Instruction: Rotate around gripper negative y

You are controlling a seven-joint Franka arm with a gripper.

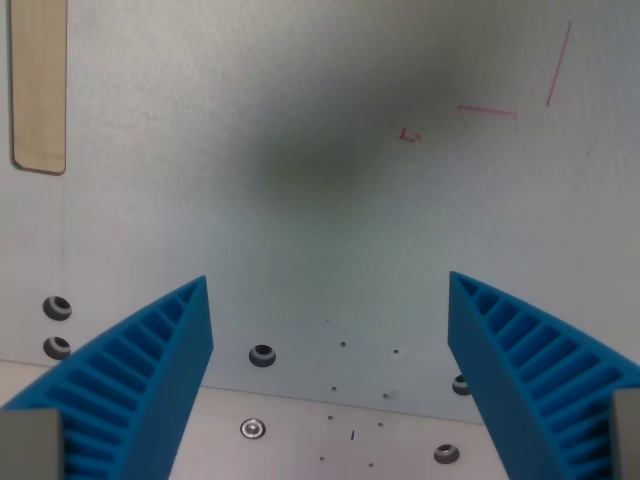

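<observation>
Seen from the wrist, left to right. At the wrist view's top left, a tan wooden strip (38,85) with a rounded lower corner, set against the pale surface (200,100). Below it, two dark screw holes (57,308) near the left edge. Then the left blue ribbed finger (150,370) of the claw (330,300), spread well apart from its mate, with nothing between. In the gap, a soft dark shadow (340,150) above, another bolt hole (262,355) and a shiny screw head (253,429) below, plus small specks. Faint red pen marks (487,110) at upper right. Last, the right blue finger (530,370). Held nothing; no containers visible.
</observation>
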